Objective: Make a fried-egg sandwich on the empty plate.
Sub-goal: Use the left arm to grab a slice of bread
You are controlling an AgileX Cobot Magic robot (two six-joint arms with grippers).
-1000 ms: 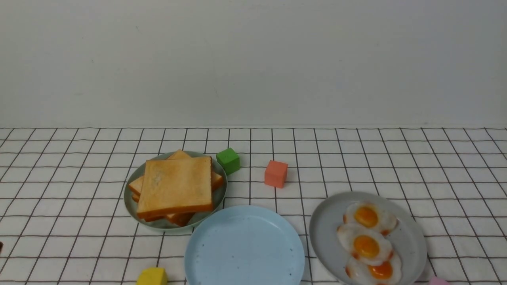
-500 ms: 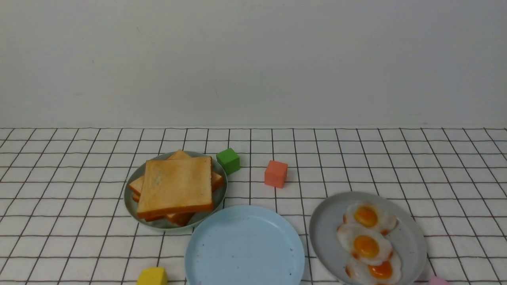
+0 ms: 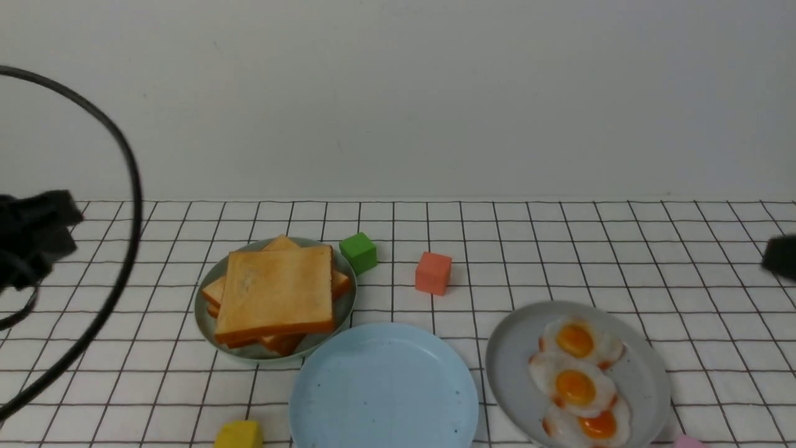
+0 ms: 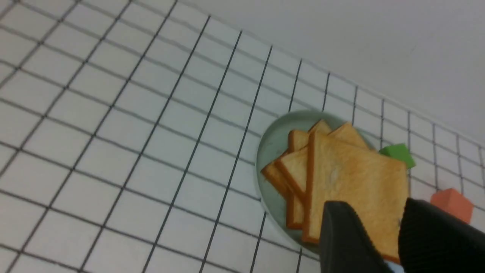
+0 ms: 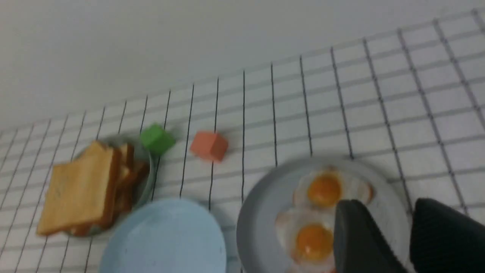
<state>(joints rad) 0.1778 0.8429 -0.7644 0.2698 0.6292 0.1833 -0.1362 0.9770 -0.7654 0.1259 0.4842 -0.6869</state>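
Between left gripper (image 3: 43, 233) and right gripper (image 3: 780, 256), apparently apart: empty plate (image 3: 384, 386).

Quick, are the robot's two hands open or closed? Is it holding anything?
Left gripper: open, holding nothing.
Right gripper: open, holding nothing.

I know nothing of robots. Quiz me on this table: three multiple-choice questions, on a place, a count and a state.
1. Where is the green cube? A) in the near right corner B) beside the pale green plate of toast C) on the toast
2. How many fried eggs lie on the grey plate? A) two B) three C) four
3. The light blue plate is: A) bare B) under toast C) under an egg
Answers: B, it stands by that plate's far rim; B, three yolks show; A, nothing lies on it.
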